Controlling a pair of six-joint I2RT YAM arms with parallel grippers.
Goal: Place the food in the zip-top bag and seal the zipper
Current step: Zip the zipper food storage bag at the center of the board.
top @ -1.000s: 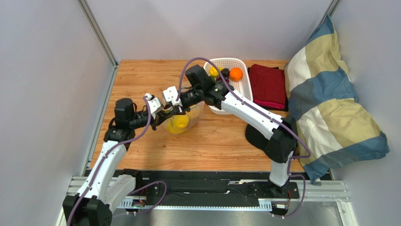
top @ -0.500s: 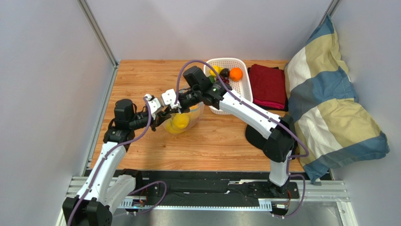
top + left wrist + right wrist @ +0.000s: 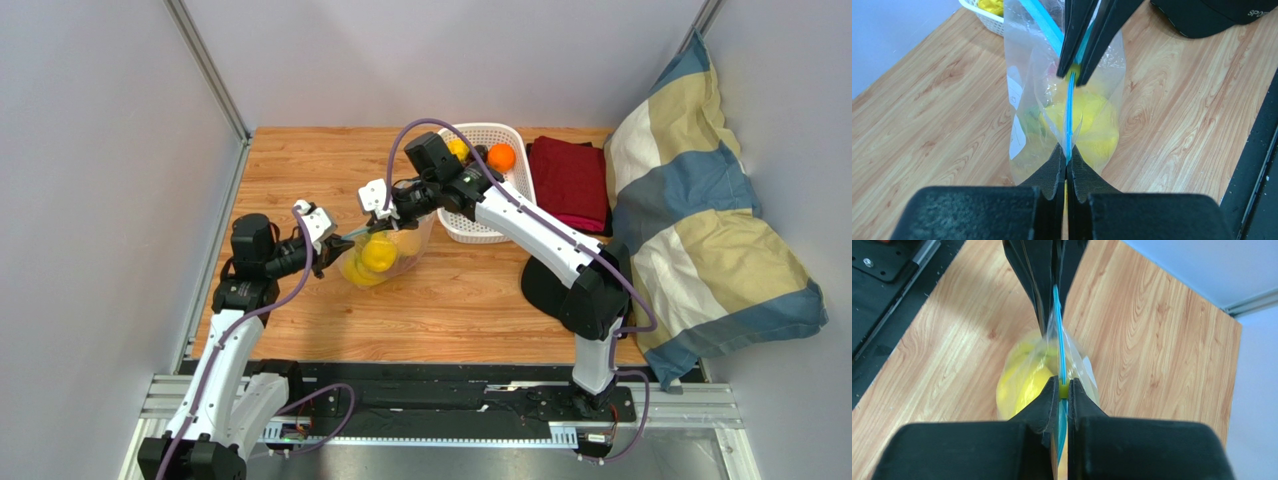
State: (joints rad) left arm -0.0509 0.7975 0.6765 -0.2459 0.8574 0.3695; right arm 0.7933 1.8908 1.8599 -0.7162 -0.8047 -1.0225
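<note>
The clear zip-top bag (image 3: pixel 392 248) stands on the wooden table with yellow food (image 3: pixel 378 256) inside. Its teal-blue zipper (image 3: pixel 1069 117) runs taut between both grippers. My left gripper (image 3: pixel 1068 151) is shut on the near end of the strip, left of the bag (image 3: pixel 348 238). My right gripper (image 3: pixel 1063 384) is shut on the zipper's yellow slider, facing the left one from partway along the strip. Further food lies in the white basket (image 3: pixel 510 212): an orange fruit (image 3: pixel 501 157), a yellow piece (image 3: pixel 458 150) and a dark grape cluster (image 3: pixel 479 153).
A folded maroon cloth (image 3: pixel 568 183) lies right of the basket, with a large striped pillow (image 3: pixel 700 220) beyond it. A black cap (image 3: pixel 545 290) sits beside the right arm. Grey walls close in the table on the left and at the back.
My right gripper has shut on the zipper. The two grippers have drawn apart along it, left one to the left, right one to the right, and the strip is now pulled straight.
</note>
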